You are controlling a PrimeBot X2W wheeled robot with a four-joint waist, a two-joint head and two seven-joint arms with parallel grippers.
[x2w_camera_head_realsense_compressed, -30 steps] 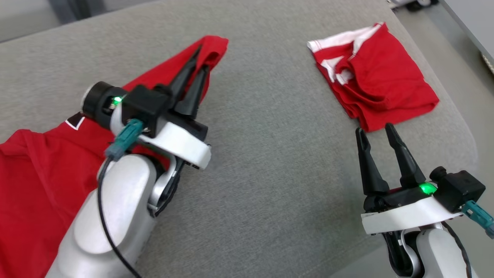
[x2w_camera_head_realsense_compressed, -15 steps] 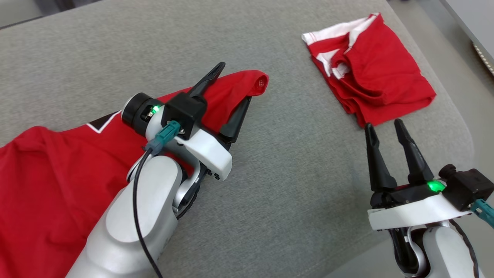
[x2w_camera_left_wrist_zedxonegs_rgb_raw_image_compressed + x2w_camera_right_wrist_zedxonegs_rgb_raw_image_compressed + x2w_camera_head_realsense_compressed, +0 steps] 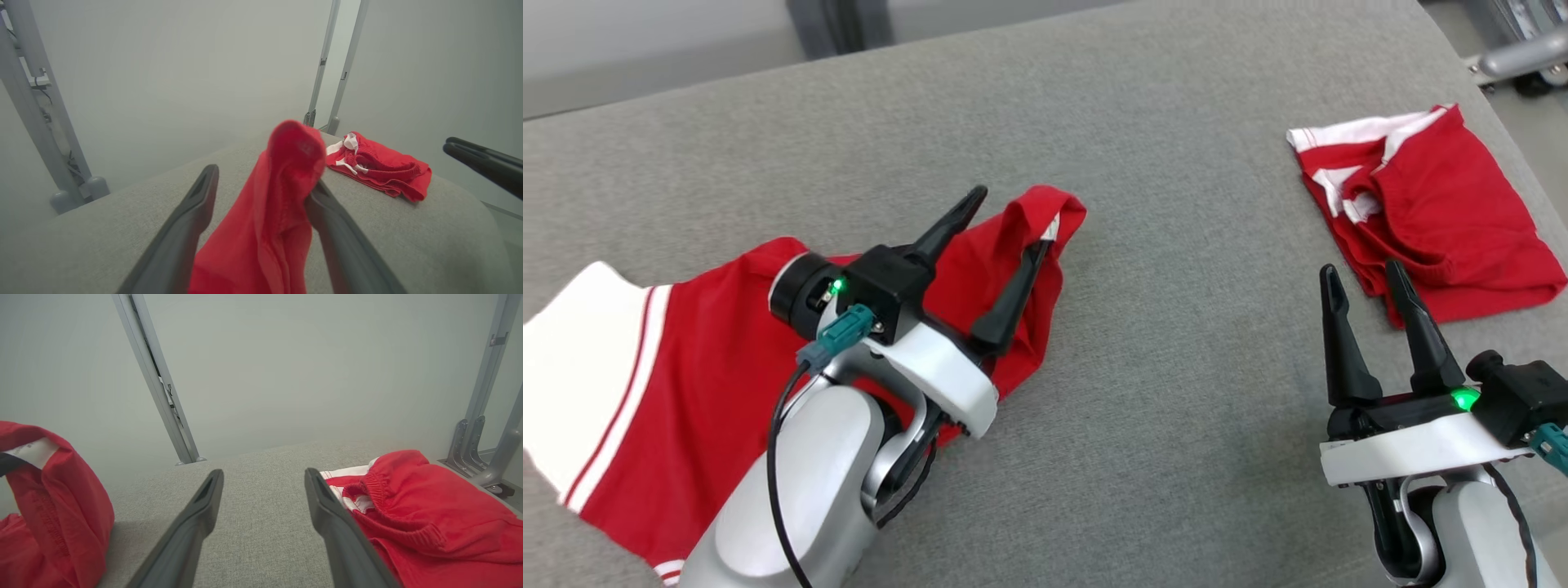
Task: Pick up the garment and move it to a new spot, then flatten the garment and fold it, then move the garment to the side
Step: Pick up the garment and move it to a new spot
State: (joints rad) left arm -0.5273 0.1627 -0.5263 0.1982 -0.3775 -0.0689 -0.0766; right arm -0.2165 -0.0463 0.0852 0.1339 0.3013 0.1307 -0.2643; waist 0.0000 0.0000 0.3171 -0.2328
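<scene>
- The garment (image 3: 711,351) is red, with a broad white band and thin red stripes along its left end in my head view.
- It lies spread and creased on the left half of the grey cushion (image 3: 1176,367), partly under my left forearm.
- Its right end is bunched into a raised fold that stands up off the cushion between the left gripper's (image 3: 1009,224) fingers.
- A small white label (image 3: 1054,229) shows at the tip of that fold; the right wrist view shows the same label (image 3: 30,451) on the garment (image 3: 49,506).
- In the left wrist view the fold of the garment (image 3: 265,212) rises between the left gripper's (image 3: 263,177) fingers and leans against the right-hand one. The other finger stands clear of the cloth.
- The left jaws are spread wide, released, not pinching the cloth.
- The right gripper (image 3: 1361,273) hangs over bare cushion at the lower right, jaws apart and holding nothing.
- Red shorts (image 3: 1437,220) with white trim lie folded on the cushion's far right, well apart from the garment.
- In the right wrist view the shorts (image 3: 429,514) sit just beside the right gripper's (image 3: 263,477) right-hand finger. They do not touch.
- The left wrist view shows the shorts (image 3: 380,171) beyond the fold.
</scene>
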